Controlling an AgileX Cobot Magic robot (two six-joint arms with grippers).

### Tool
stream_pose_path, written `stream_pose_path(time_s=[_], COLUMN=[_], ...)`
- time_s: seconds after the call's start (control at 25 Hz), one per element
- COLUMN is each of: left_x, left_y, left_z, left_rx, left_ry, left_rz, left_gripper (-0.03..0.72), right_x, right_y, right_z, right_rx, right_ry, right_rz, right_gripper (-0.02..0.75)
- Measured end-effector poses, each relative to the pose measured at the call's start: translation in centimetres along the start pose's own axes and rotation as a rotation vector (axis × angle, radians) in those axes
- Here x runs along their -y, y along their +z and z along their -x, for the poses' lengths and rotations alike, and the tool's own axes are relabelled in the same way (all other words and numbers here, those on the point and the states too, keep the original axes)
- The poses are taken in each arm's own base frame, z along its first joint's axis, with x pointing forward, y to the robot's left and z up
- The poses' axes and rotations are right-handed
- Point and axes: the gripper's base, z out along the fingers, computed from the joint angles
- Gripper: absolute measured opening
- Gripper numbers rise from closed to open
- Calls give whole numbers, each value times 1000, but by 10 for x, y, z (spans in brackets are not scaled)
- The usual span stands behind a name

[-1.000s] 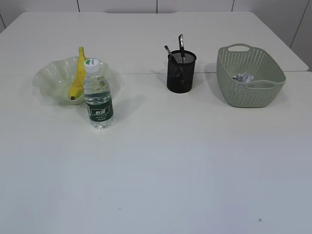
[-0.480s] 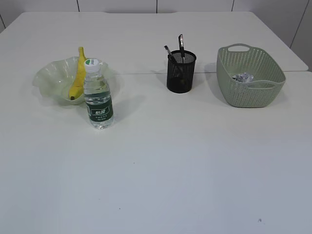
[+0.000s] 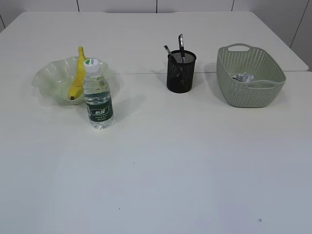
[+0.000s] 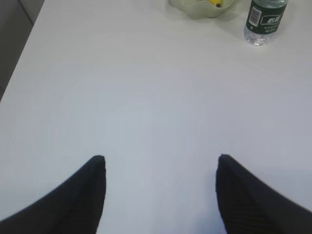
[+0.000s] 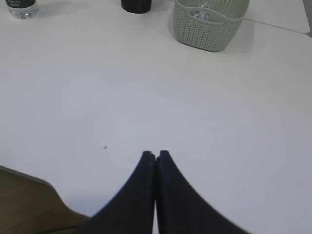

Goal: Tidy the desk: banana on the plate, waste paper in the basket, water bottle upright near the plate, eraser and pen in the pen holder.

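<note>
exterior: looking down at a slant across the table [image 3: 195, 161] from its near edge | left wrist: facing the far-left corner from low, catching the water bottle [image 4: 264, 20] | right wrist: facing the far-right, sharing the basket [image 5: 209, 24] and bottle with exterior

Neither arm shows in the exterior view; only the wrist views catch the grippers. Left gripper [image 4: 160, 158]: jaws spread wide apart, nothing between them, dark fingers [image 4: 83, 195] angled forward and hanging above bare tabletop. Right gripper [image 5: 155, 155]: fingers [image 5: 141, 185] pressed together tip to tip, holding nothing, poised above the table near its front edge.
</note>
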Motion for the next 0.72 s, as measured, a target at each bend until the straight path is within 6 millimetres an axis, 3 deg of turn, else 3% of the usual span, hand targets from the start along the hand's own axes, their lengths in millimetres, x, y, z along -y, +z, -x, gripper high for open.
stream_pose_path(time_s=[0.72], left_x=[0], left_y=[5], left_z=[0], left_rx=[15], left_ry=[5], left_rz=[2], left_gripper=[496], right_x=[0], right_y=[0], right_z=[0], right_rx=[0], right_ry=[0], right_rz=[0], right_gripper=[-11])
